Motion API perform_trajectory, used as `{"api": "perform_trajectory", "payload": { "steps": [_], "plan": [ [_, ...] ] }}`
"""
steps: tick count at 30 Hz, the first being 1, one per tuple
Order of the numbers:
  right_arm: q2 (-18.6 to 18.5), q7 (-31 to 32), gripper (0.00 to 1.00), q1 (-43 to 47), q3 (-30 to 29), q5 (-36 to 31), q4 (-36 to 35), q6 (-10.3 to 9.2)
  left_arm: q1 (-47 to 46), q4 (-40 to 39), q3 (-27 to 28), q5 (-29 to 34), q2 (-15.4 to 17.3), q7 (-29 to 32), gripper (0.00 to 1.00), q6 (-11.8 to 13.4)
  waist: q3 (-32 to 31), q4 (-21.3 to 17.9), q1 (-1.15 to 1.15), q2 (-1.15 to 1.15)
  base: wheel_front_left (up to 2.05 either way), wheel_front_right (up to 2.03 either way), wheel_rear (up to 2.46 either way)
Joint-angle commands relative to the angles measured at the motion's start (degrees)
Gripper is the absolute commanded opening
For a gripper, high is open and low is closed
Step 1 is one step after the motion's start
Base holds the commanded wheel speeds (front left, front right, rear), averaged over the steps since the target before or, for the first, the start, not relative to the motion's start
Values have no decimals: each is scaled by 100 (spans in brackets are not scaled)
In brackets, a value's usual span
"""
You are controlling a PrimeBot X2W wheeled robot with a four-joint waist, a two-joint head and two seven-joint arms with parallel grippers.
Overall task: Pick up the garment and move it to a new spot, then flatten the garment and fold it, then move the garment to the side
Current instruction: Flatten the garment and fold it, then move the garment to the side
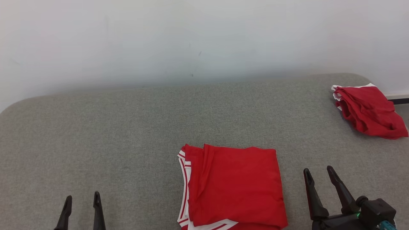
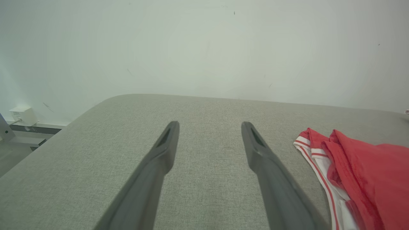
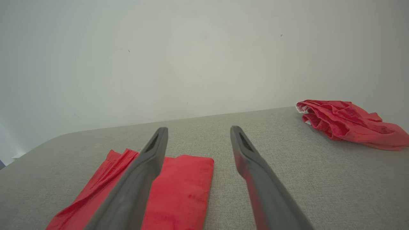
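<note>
A red garment [image 1: 235, 187] with white striped trim lies folded into a neat rectangle at the front middle of the grey table [image 1: 127, 127]. Its striped edge [image 2: 319, 163] shows at the right of the left wrist view, and its red top [image 3: 182, 188] lies under the fingers in the right wrist view. My left gripper [image 1: 82, 199] stands open at the lower left, well apart from the garment. My right gripper [image 1: 319, 172] is open just right of the garment, holding nothing. Both pairs of fingers hover above the cloth surface.
A second red garment [image 1: 367, 110], crumpled, lies at the table's far right corner [image 3: 348, 123]. A white wall [image 1: 204, 38] rises behind the table. A small white box [image 2: 22, 115] sits by the wall beyond the table's left end.
</note>
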Motion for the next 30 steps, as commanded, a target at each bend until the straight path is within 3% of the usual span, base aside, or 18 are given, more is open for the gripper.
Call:
{"api": "perform_trajectory", "payload": {
  "steps": [1,18,30],
  "plan": [
    [-8,3,100,-12,4,-26,18,-16,71,18,10,-3,3,-1,100,-34,1,2,0,0,0,0,0],
    [-44,3,100,-341,153,-69,225,-16,-26,15,-25,23,2,0,100,-25,69,46,0,0,0,0,0],
    [-197,224,100,-1634,689,45,2310,-16,-243,14,-201,-8,2,-1,100,27,414,254,0,0,0,0,0]
  ]
}}
